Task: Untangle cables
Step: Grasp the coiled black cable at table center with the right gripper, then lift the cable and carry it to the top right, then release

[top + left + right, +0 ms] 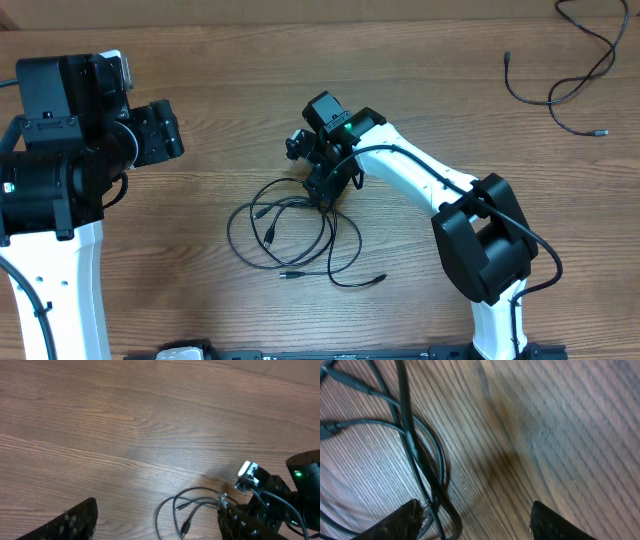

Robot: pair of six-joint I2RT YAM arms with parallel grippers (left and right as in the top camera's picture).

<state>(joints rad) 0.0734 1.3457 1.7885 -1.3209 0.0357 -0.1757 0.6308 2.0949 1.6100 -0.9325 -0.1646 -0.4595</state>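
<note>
Thin black cables (405, 410) tangled on wooden counter (420, 60).
Right end effector (475, 522) spread wide over tangle's edge; one separate black cord (581, 76) well apart.

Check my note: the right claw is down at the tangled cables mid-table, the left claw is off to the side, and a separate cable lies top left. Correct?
One point is wrong: the overhead view shows the separate cable at top right, not top left. The right claw is down at the tangled cables, and the left claw is off to the side.
</note>
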